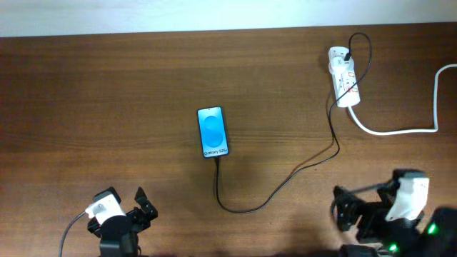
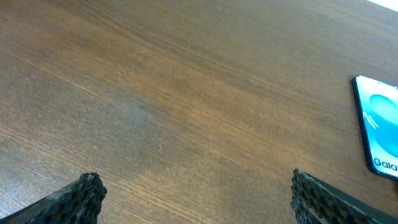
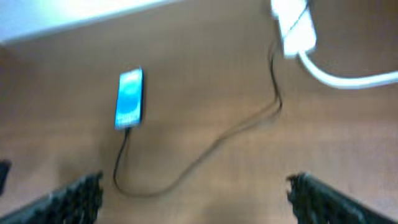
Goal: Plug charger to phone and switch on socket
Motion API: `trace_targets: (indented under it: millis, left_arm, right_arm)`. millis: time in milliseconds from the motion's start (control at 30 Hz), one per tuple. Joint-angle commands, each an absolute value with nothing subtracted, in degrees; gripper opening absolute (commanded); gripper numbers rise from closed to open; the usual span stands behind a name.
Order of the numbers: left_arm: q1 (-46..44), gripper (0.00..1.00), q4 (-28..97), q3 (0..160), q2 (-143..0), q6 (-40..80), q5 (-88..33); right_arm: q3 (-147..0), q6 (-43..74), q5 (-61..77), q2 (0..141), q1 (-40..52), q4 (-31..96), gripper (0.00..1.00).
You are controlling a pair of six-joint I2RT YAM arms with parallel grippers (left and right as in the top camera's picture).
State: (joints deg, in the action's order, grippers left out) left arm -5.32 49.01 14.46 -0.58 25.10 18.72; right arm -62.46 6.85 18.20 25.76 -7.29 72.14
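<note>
The phone (image 1: 213, 132) lies in the middle of the table with its blue screen lit. It also shows in the left wrist view (image 2: 378, 130) and the right wrist view (image 3: 130, 98). The black charger cable (image 1: 278, 187) runs from the phone's near end in a loop to the white socket (image 1: 343, 76) at the back right, where its black plug sits. The cable (image 3: 205, 149) and socket (image 3: 293, 28) show blurred in the right wrist view. My left gripper (image 1: 141, 208) is open and empty at the front left. My right gripper (image 1: 345, 207) is open and empty at the front right.
The socket's thick white cord (image 1: 400, 130) curves off to the right edge of the table. A pale strip (image 1: 143, 14) borders the table's far edge.
</note>
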Motion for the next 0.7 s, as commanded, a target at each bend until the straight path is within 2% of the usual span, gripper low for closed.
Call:
trace_targets:
  millis: [0, 233, 333, 500, 667]
  left_arm:
    - [-5.2, 0.99, 48.9, 14.3, -0.4, 25.2, 19.3]
    - [-5.2, 0.99, 48.9, 14.3, -0.4, 25.2, 19.3]
    - [-5.2, 0.99, 48.9, 14.3, -0.4, 25.2, 19.3]
    - [-5.2, 0.99, 48.9, 14.3, -0.4, 25.2, 19.3]
    - [-5.2, 0.99, 48.9, 14.3, -0.4, 25.2, 19.3]
  right_arm:
    - [-50.1, 6.2, 18.8, 14.6, -4.6, 60.8, 0.98]
    - [-25.3, 6.2, 18.8, 0.4, -0.8, 22.9, 0.98]
    - [-18.1, 6.5, 18.8, 0.2, -0.3, 10.8, 0.98]
    - [-10.3, 6.4, 17.5, 0.2, -0.3, 1.2, 0.98]
    - [-6.5, 8.3, 13.4, 0.2, -0.3, -1.0, 0.98]
